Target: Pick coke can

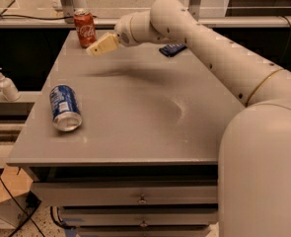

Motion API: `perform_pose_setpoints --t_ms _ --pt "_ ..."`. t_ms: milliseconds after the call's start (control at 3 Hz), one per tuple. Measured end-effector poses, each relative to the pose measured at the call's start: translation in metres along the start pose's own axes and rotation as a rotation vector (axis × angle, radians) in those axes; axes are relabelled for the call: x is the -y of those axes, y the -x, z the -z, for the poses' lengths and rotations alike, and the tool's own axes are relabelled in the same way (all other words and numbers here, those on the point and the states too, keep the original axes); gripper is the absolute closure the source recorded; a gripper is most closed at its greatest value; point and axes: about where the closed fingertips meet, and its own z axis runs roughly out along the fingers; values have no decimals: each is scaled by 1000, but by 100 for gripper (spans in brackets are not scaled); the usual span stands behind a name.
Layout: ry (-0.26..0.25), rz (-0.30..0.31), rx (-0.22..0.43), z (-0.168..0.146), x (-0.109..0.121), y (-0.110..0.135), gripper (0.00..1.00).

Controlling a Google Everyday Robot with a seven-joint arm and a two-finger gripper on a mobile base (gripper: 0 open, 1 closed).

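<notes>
So the pick hasn't really happened yet. The coke can [84,27] is standing upright on the grey table [150,127], right at the far edge, not lifted and not tilted. The gripper [94,48] hangs just beside the can, a bit to its right and slightly nearer the camera, pointing at its lower half. From this angle it's impossible to tell whether it's touching the can, but the claw is released, not clenched. Judging by where things sit, the reach looks mostly done, and what's left is closing in around the can, clamping and lifting. Well in front of the coke can, toward the camera, a blue and white can [65,107] lies on its side near the left edge, and that one's not the target. Off to the coke can's right there's a small dark flat thing [172,49], too dim to name. The table has drawers underneath. Left of the can and lower down, a white pump bottle [7,85] sits on a ledge, with a cardboard box [4,201] and loose cables on the floor below.
</notes>
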Motion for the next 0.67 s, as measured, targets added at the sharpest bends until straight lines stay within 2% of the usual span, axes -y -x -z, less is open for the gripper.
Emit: perform_pose_setpoints --t_ms 333,667 --pt "3 -23 1 -3 0 -3 0" --pt "3 -43 30 -24 -1 -5 0"
